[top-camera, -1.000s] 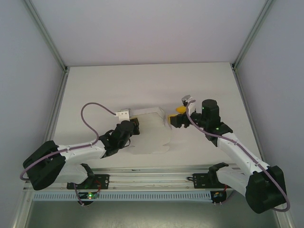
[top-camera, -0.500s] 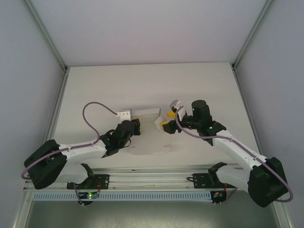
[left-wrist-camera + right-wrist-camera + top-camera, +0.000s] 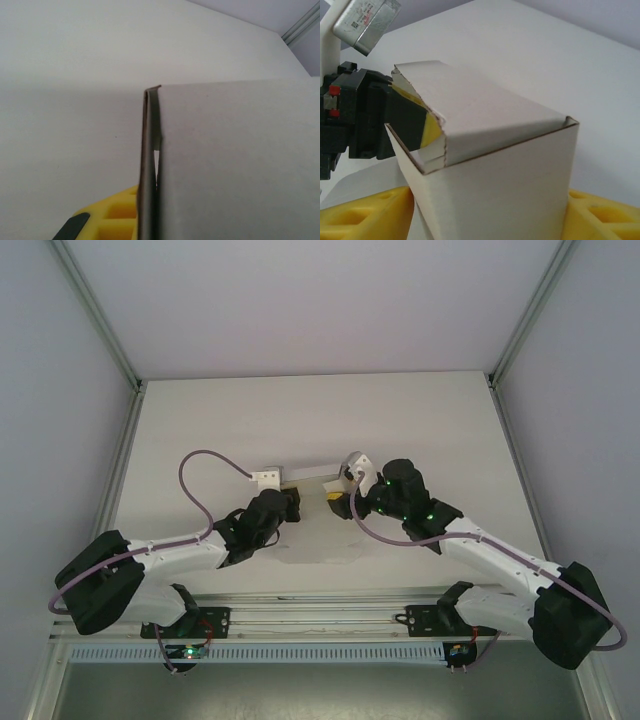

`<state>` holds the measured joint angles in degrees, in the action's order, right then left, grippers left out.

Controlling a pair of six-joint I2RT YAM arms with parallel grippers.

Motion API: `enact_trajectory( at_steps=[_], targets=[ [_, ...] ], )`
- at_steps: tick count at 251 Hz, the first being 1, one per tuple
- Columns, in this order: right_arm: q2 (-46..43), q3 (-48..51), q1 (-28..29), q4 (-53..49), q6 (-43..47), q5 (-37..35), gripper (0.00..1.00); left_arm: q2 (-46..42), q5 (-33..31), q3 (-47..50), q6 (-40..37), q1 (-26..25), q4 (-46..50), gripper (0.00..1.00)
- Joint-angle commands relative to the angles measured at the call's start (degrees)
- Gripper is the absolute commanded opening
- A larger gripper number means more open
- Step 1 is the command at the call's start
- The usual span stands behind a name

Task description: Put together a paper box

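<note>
Seen over the counter (image 3: 420, 420): a paper box (image 3: 490, 165), flap folded over, between the closing fingers of the right hand (image 3: 336, 498). Pinched at its open end by the left hand (image 3: 287, 505), one finger under the flap. Cannot read the silver sticker (image 3: 367, 22) above.

A plain white table (image 3: 300, 410) is seen, boxed in by pale grey walls (image 3: 300, 300) at its back and sides. Aluminium frame posts (image 3: 95, 310) are set at its far corners, and a slotted cable duct (image 3: 300, 652) is run along its near edge.
</note>
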<state>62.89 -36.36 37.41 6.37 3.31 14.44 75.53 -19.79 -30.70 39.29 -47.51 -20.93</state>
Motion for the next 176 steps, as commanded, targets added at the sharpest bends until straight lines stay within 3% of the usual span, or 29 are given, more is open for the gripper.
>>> enact_trajectory(
  at_steps=[1, 28, 70, 113, 149, 176],
  targets=[
    [-1.6, 0.8, 1.0, 3.0, -0.6, -6.5, 0.62, 0.0, 0.6, -1.5, -0.2, 0.2, 0.3, 0.00],
    [-1.9, 0.7, 1.8, 2.5, -1.9, -13.8, 0.50, 0.0, 0.8, -1.5, -0.2, 0.2, 0.1, 0.00],
    [0.0, 0.1, 4.6, 2.5, -2.6, -22.7, 0.39, 1.0, 1.6, -2.7, 0.2, 0.2, 0.7, 0.00],
    [4.4, -1.2, 8.9, 3.3, -2.6, -41.3, 0.23, 2.4, 2.1, -5.3, 1.6, 0.1, 3.9, 0.00],
    [9.2, -3.3, 9.5, 3.4, -2.5, -53.3, 0.00, 2.8, 1.9, -6.6, 3.3, -0.3, 5.9, 0.00],
    [12.6, -4.4, 8.1, 4.3, -1.4, -60.9, 0.00, 2.4, 0.0, -7.2, 5.4, -0.4, 8.9, 0.00]
  ],
)
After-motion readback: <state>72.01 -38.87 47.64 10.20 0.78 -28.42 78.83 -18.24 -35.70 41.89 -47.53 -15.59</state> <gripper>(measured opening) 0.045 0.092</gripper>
